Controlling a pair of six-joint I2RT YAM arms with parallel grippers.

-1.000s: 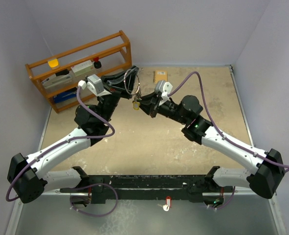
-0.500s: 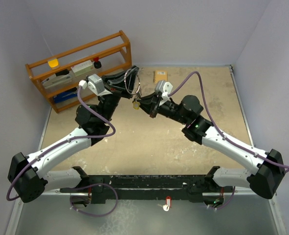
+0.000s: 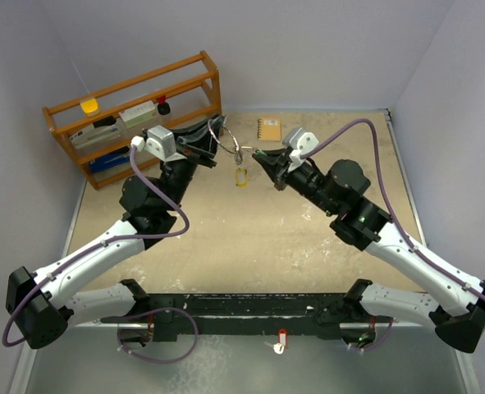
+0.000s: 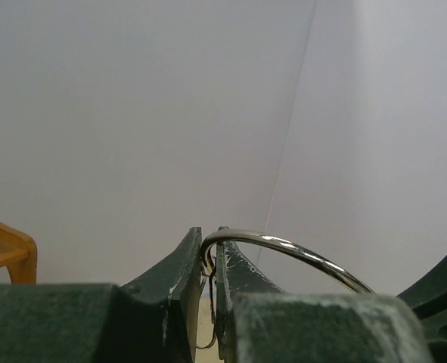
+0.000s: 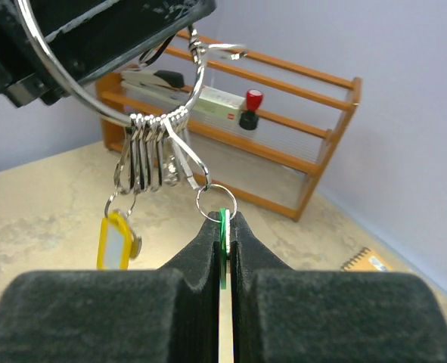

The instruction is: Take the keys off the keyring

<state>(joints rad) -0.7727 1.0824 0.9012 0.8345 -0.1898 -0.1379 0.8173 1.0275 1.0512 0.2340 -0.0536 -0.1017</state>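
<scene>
Above the table's (image 3: 267, 246) far middle, the keyring (image 5: 149, 128) is clamped in the left gripper (image 4: 208, 249), and its green key (image 5: 223, 257) is pinched edge-on by the right gripper (image 5: 223, 223). Bare table is seen below; the rack (image 3: 135, 107) is set near, leftward.

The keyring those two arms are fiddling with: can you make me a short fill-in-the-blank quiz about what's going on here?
1. The right fingers are shut on a key whose head is ____.
2. The left fingers clamp the keyring, from which a ____ tag hangs.
3. In the top view, the wooden rack stands on the ____ arm's side.

Missing words: green; yellow; left.
</scene>
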